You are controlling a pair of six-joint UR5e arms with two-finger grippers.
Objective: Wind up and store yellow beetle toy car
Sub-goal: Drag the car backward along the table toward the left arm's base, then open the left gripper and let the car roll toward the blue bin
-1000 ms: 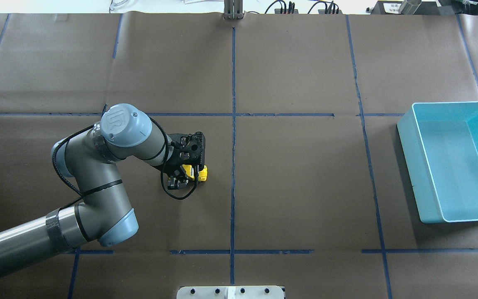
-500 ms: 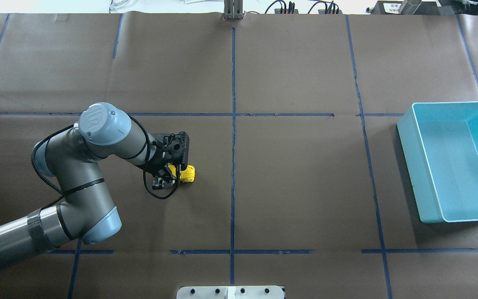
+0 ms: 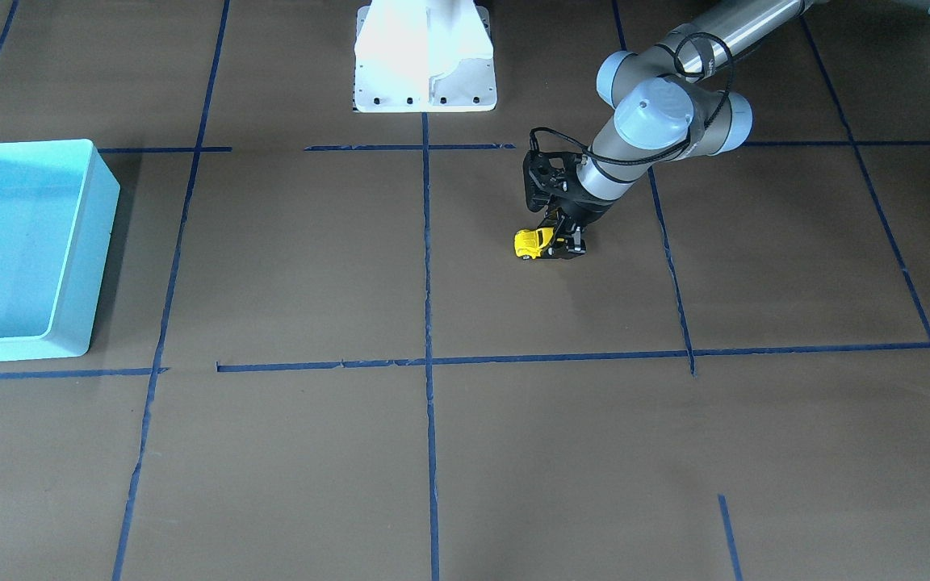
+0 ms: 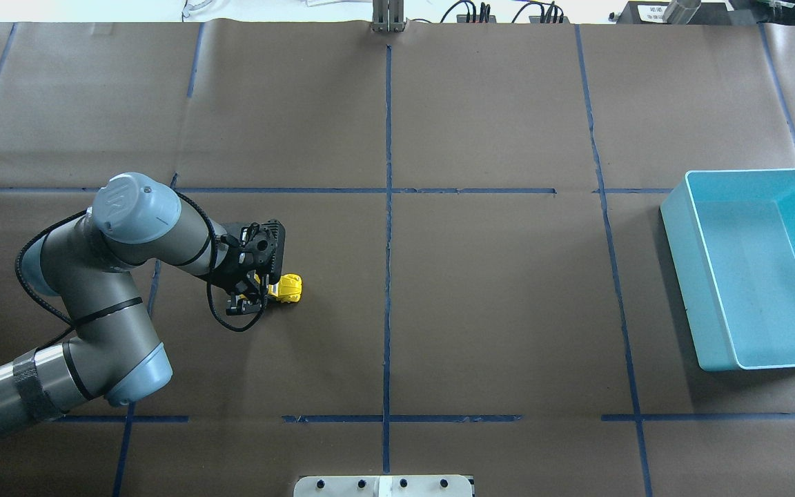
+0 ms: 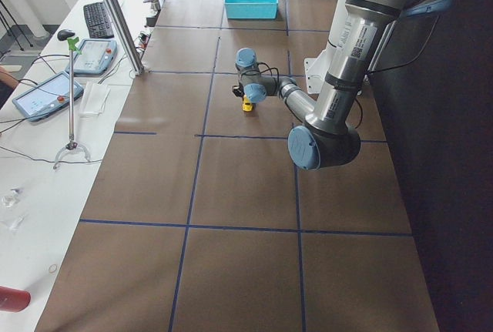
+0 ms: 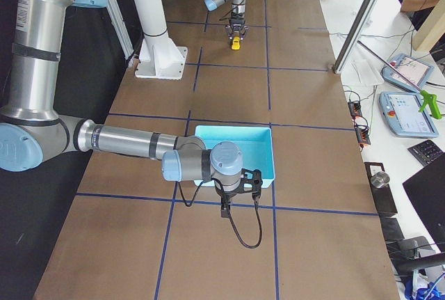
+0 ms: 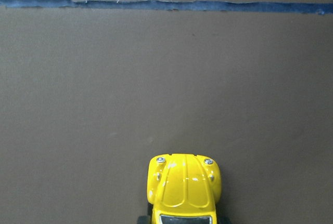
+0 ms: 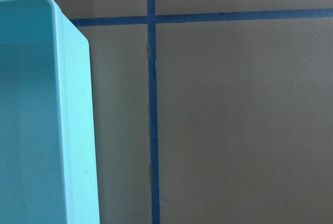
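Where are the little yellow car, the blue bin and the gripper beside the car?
yellow car [image 4: 290, 288]: overhead view, its yellow hood.
blue bin [image 4: 749, 276]: overhead view, its bare floor.
left gripper [image 4: 257, 295]: overhead view, between its fingertips.

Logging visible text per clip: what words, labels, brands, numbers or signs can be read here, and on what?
"UR": logo on the left arm's blue joint cap, overhead view.
White sticker on the near arm, left side view: too small to read.
White label at the table's far edge: blurred, unreadable.
Yellow beetle toy car: no text visible.
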